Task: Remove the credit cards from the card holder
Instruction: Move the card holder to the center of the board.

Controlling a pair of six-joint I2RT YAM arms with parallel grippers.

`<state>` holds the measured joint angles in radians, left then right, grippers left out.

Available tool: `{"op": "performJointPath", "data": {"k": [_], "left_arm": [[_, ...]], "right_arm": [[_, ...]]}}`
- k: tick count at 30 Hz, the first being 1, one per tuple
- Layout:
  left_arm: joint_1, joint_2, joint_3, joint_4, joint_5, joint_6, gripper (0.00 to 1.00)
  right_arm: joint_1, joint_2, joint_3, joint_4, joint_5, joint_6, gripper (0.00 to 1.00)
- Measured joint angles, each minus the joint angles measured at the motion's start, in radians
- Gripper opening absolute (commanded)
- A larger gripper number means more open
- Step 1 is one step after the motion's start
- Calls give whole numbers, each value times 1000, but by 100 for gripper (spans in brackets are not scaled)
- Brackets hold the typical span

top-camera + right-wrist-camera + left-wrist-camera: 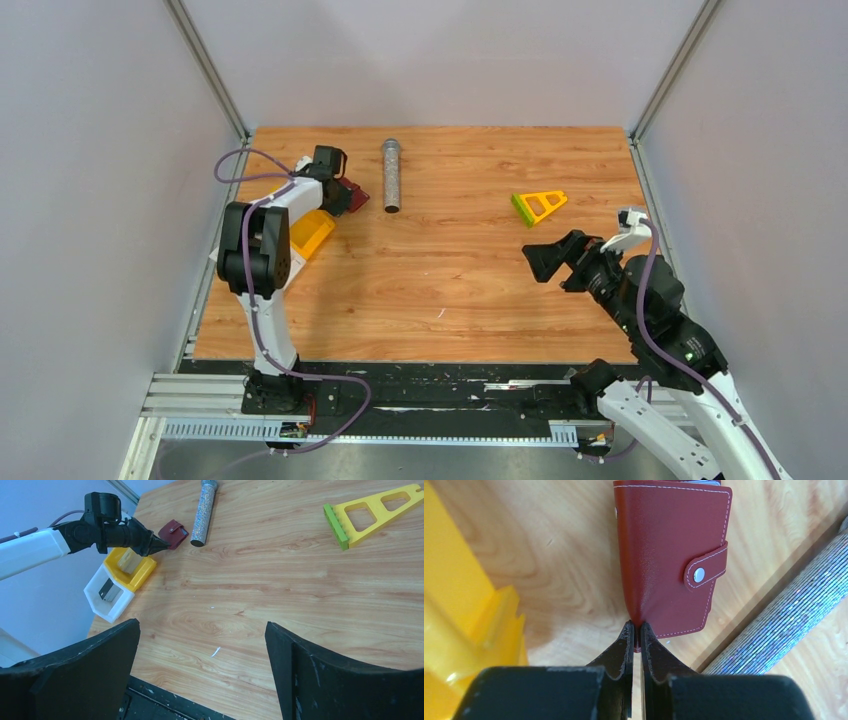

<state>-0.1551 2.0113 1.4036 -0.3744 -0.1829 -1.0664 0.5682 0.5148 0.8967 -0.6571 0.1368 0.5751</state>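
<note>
The dark-red card holder point(664, 555) is folded shut, its snap tab fastened. My left gripper point(636, 630) is shut on its near edge; both show at the back left in the top view, holder point(357, 196) and gripper point(343, 197). In the right wrist view, a tan-gold card point(129, 560) stands in the yellow tray point(142, 572) and a dark grey card point(106, 588) lies in the white tray point(112, 607), both beside the holder point(172, 532). My right gripper point(202, 630) is open and empty, above the table's right side point(548, 260).
A silver glittery tube point(391, 175) lies just right of the holder, close to it in the left wrist view point(784, 625). A yellow-green triangular piece point(540, 205) lies at the back right. The yellow tray point(312, 232) sits near the table's left edge, under my left arm.
</note>
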Motion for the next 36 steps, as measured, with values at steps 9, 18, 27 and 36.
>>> {"op": "performJointPath", "data": {"k": [9, 18, 27, 36], "left_arm": [[-61, -111, -141, -30, 17, 45, 1], [-96, -164, -212, -27, 52, 84, 1], [-142, -275, -309, -109, 53, 116, 2], [-290, -436, -485, -139, 119, 132, 6]], "right_arm": [[0, -32, 2, -45, -11, 5, 99], [0, -45, 2, -53, -24, 21, 98], [0, -46, 6, -66, -34, 30, 98], [0, -46, 5, -94, -50, 50, 97]]}}
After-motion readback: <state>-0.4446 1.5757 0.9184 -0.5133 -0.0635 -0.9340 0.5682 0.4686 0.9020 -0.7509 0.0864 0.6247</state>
